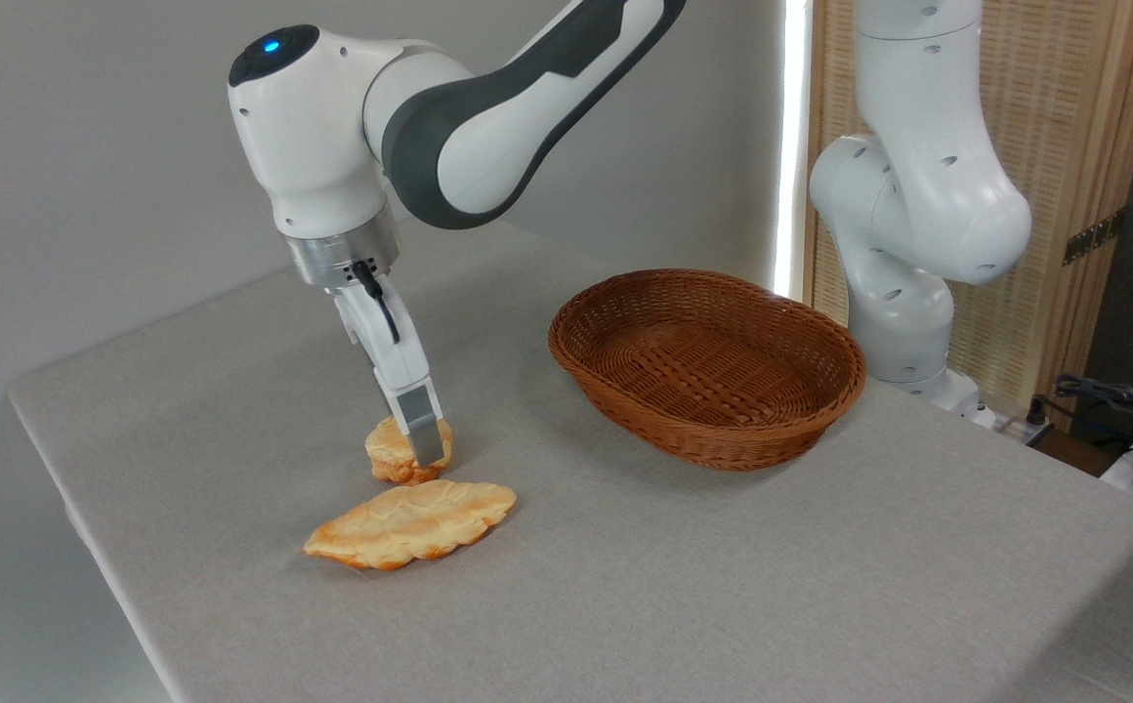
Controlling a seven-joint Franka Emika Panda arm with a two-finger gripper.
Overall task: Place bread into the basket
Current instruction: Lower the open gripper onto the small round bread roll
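Observation:
The bread (pixel 387 453), a small golden-orange bun, sits on the table left of centre. My gripper (pixel 419 441) has come down onto it from above. One finger (pixel 421 426) stands in front of the bun, and the other finger is hidden behind it. Whether the fingers press on the bun does not show. The basket (pixel 723 451), oval brown wicker and empty, stands to the right of the bun, well apart from it.
A flat leaf-shaped golden pastry (pixel 410 523) lies just in front of the bun, nearly touching it. The arm's white base (pixel 903 322) rises behind the basket at the right. The grey table (pixel 723 596) ends at the left and front-left edges.

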